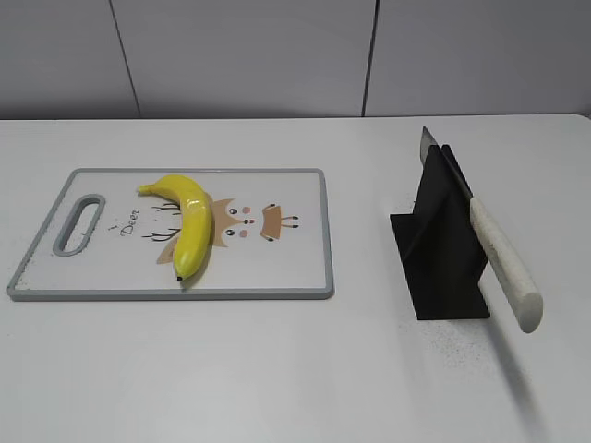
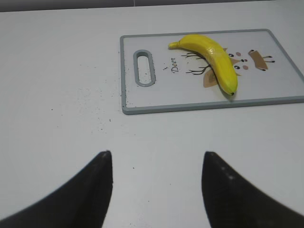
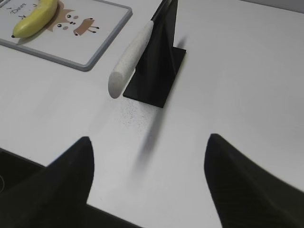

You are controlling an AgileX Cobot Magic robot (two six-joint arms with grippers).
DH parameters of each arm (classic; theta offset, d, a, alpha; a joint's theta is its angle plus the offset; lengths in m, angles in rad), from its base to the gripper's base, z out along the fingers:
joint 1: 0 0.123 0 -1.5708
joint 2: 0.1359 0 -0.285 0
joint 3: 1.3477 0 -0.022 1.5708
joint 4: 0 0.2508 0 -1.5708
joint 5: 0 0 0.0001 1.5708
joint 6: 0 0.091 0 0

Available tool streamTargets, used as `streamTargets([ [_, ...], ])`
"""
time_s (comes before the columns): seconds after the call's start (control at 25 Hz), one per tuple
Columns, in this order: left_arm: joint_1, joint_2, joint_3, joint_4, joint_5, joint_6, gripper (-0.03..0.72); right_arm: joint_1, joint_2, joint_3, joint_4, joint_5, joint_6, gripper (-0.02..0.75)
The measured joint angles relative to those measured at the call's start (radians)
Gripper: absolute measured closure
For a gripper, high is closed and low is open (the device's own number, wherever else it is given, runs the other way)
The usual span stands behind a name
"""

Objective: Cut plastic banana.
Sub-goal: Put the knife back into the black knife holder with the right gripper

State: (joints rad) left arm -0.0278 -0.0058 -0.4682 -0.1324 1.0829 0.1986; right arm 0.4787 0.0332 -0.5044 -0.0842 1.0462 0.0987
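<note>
Exterior view: plastic banana [image 1: 187, 222] lies lengthwise across the cutting board [image 1: 305, 268], dark tip toward its near edge; in the wrist views, left gripper [image 2: 156, 185] and right gripper [image 3: 148, 175] gape over bare table [image 1: 277, 369].

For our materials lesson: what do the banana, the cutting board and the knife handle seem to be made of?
Banana: glossy yellow plastic, showing highlights. Cutting board: smooth white plastic, probably, with grey rim and printed deer. Knife handle: matte, speckled off-white, likely plastic or composite.
</note>
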Motion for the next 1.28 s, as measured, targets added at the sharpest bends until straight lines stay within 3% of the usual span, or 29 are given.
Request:
streamTargets([
  [0.16, 0.0, 0.0, 0.0, 0.0, 0.0, 0.0, 0.098, -0.053, -0.034, 0.0, 0.0, 0.0, 0.0, 0.187],
  [0.68, 0.0, 0.0, 0.0, -0.001, 0.0, 0.0, 0.099, -0.352, -0.04, 0.0, 0.007, 0.0, 0.0, 0.206],
  [1.28, 0.0, 0.0, 0.0, -0.002, 0.0, 0.0, 0.099, -0.362, -0.04, 0.0, 0.008, 0.0, 0.0, 0.226],
])
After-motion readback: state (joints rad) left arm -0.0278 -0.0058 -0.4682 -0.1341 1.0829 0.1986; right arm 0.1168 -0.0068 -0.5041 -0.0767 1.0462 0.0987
